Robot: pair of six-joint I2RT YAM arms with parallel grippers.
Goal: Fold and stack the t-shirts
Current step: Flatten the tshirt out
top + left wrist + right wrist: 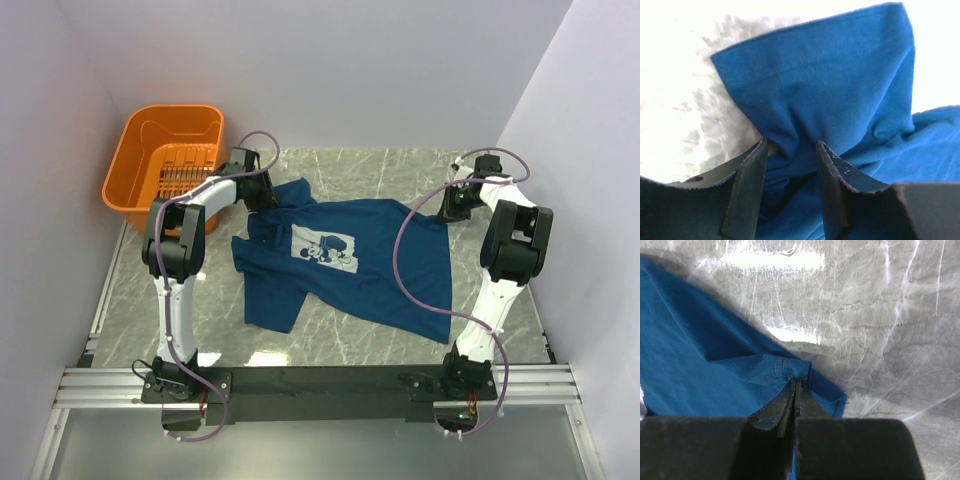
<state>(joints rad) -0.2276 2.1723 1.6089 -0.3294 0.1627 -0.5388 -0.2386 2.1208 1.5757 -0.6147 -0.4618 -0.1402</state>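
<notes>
The t-shirt (350, 280) lies print-up, spread on the counter (215, 300) between my arms. My right tool (796, 382) is clamped tight on a hem corner. My left tool (790, 150) stands part open at a sleeve, with cloth bunched between its jaws.

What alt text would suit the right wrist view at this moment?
The right gripper, seen from its own wrist, is shut on a raised fold of the dark blue t-shirt near one corner. The rest of the shirt lies on a grey marbled table.
</notes>
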